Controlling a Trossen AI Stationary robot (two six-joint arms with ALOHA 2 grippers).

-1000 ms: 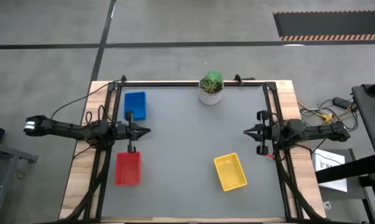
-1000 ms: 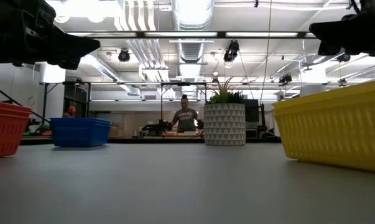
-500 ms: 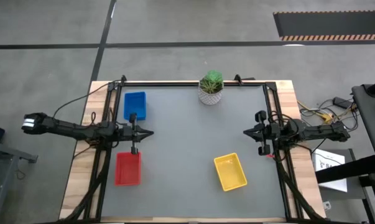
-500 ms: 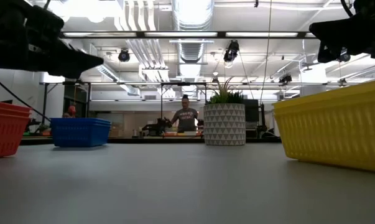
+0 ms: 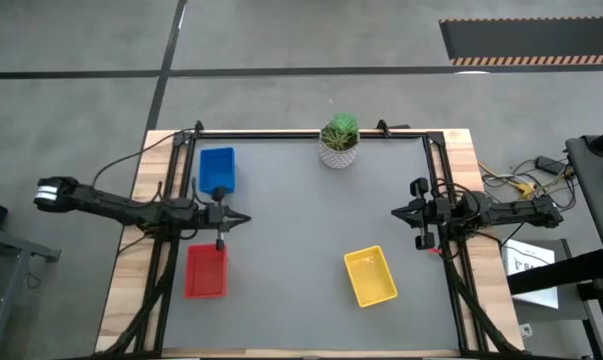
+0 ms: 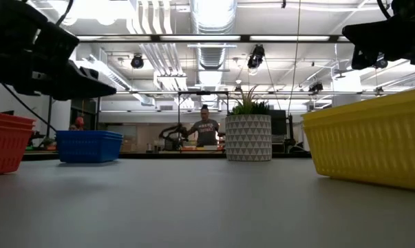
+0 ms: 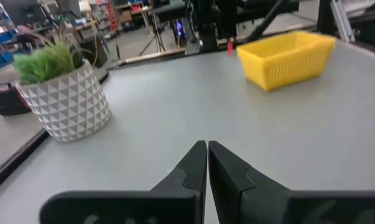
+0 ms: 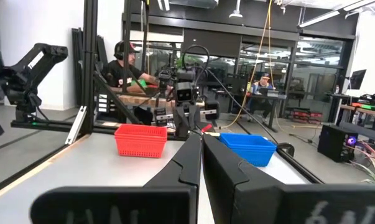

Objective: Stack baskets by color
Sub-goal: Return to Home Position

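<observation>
1. Grey matting (image 5: 301, 230) is covering the wooden table, and a white pot (image 5: 338, 150) with a green plant is sitting at the middle of the far edge.
2. Near the far left corner the blue basket (image 5: 217, 168) is lying. The red basket (image 5: 206, 271) is resting along the left edge nearer the front, and the yellow basket (image 5: 370, 277) is sitting askew toward the front right corner.
3. Between blue and red, the left gripper (image 5: 245, 217) is hovering by the left edge with its fingers pressed together, holding nothing.
4. Across the table, the right gripper (image 5: 395, 212) is hovering by the right edge, likewise pressed together and empty.
5. Beyond the far edge, a person (image 6: 206, 129) is standing in the room.
</observation>
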